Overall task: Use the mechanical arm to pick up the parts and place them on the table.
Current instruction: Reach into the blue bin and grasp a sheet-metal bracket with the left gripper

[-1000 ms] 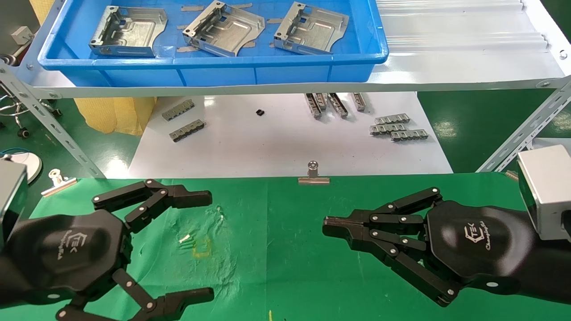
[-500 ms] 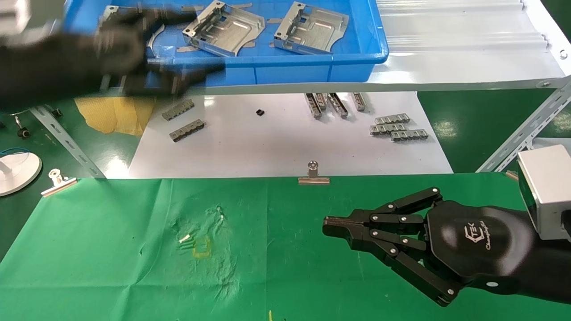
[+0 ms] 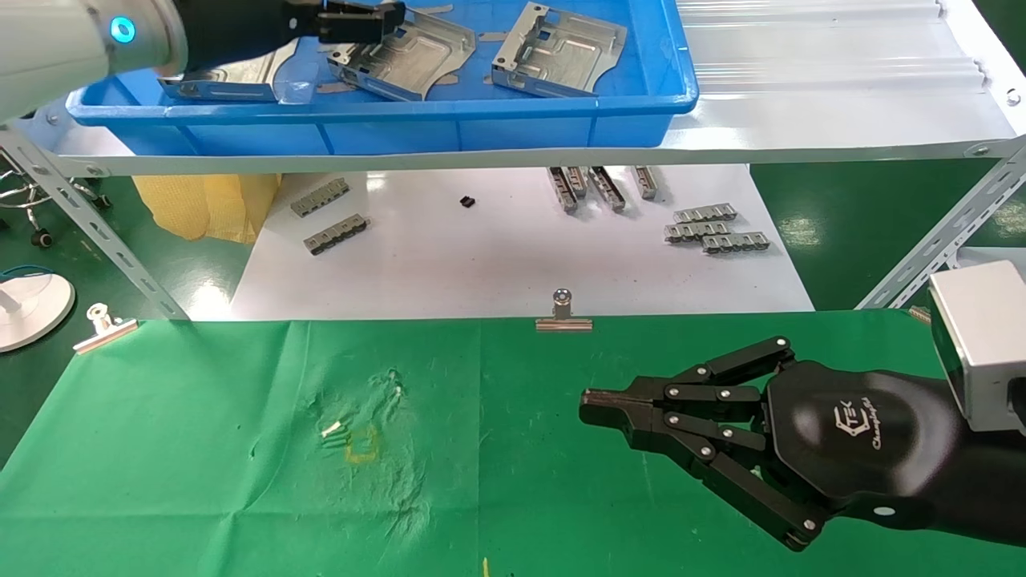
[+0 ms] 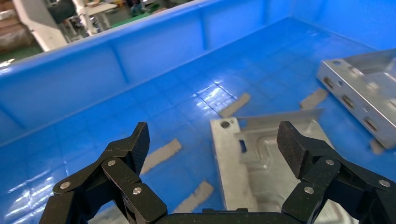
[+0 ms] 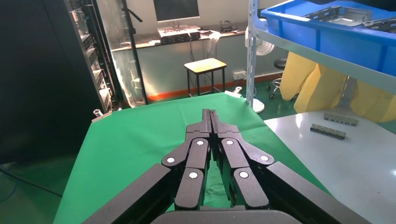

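Three parts lie in the blue tray at upper left of the head view, the left gripper poised over them, fingers spread, apparently touching none. The middle part's flange crowds its near finger. At lower right, the right gripper hangs over open green table, fingers pressed together.

Blue tray, glossy; grey tape strips on its floor beneath the left hand. Parts silvery. Both hands black; right hand bears white logo. Table cloth bright green, small yellow mark.
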Robot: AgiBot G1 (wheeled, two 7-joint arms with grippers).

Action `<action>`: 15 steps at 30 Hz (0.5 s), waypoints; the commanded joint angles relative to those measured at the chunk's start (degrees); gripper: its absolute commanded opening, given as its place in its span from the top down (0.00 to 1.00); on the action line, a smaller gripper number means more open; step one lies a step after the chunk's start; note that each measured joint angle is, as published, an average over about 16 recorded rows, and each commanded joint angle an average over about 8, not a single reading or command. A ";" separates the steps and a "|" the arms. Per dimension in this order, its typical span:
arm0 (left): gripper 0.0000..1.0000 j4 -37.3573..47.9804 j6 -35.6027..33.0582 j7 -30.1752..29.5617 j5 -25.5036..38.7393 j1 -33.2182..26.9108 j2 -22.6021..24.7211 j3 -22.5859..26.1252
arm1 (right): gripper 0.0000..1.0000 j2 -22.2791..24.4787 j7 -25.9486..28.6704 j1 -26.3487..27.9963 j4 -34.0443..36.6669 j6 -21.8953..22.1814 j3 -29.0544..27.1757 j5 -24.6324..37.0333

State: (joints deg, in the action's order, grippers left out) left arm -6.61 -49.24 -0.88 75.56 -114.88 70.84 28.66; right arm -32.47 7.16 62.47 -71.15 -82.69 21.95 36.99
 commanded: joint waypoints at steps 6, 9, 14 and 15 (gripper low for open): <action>1.00 5.29 0.40 -1.16 2.73 -3.09 1.98 1.85 | 0.00 0.00 0.00 0.00 0.00 0.00 0.00 0.00; 1.00 6.15 -0.59 -1.70 3.54 -3.51 2.01 2.42 | 0.00 0.00 0.00 0.00 0.00 0.00 0.00 0.00; 1.00 6.69 -1.42 -2.28 4.16 -3.91 1.87 2.86 | 0.00 0.00 0.00 0.00 0.00 0.00 0.00 0.00; 1.00 6.72 -1.49 -2.33 4.22 -3.94 1.83 2.90 | 0.00 0.00 0.00 0.00 0.00 0.00 0.00 0.00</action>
State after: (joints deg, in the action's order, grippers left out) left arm 0.03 -50.57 -3.10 79.72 -118.71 72.70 31.52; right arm -32.47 7.16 62.47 -71.15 -82.69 21.95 36.99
